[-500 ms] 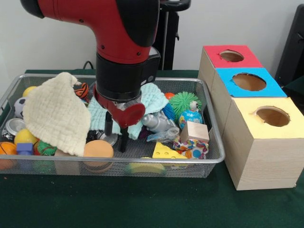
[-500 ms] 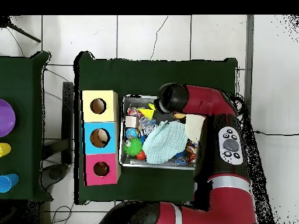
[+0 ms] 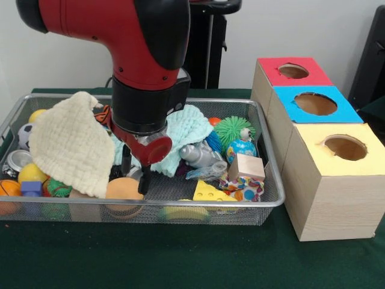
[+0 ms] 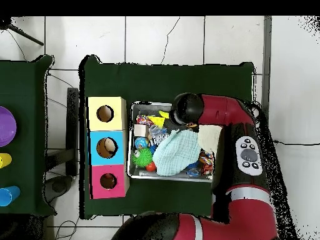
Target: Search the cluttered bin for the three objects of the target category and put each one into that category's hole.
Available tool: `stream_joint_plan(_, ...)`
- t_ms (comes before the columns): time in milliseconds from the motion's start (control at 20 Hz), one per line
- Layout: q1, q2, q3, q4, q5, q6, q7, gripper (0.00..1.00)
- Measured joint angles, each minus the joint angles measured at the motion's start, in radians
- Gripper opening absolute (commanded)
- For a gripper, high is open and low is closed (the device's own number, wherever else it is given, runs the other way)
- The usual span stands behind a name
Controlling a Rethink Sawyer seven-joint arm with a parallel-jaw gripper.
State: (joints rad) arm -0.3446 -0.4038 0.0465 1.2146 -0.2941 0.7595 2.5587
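The wire mesh basket (image 3: 180,205) holds a jumble of toys. A large crinkled cream-yellow cloth (image 3: 69,141) lies heaped at its left in the front view and shows under the arm in the overhead view (image 4: 211,139). A mint-green cloth (image 3: 189,132) lies in the middle (image 4: 177,152). A small speckled fabric piece (image 3: 243,189) sits at the front right under a wooden cube (image 3: 246,167). My gripper (image 3: 135,173) hangs inside the basket between the two cloths, just above a toy burger bun. Its fingers stand apart and hold nothing. The arm hides it in the overhead view.
Three wooden boxes with round holes stand beside the basket: red top (image 3: 293,71), blue top (image 3: 316,103), yellow top (image 3: 344,146). In the basket are a green spiky ball (image 3: 233,129), a globe ball (image 3: 240,148), a yellow wedge (image 3: 210,192), a can (image 3: 18,159) and several balls.
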Motion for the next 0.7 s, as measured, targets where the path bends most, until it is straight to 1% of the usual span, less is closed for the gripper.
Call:
stream_joint_plan(450, 0.002, 0.028, 0.001, 0.008, -0.039, -0.016, 0.0, 1.0)
stream_joint_plan(700, 0.008, 0.057, 0.003, 0.013, -0.056, -0.059, 0.0, 1.0)
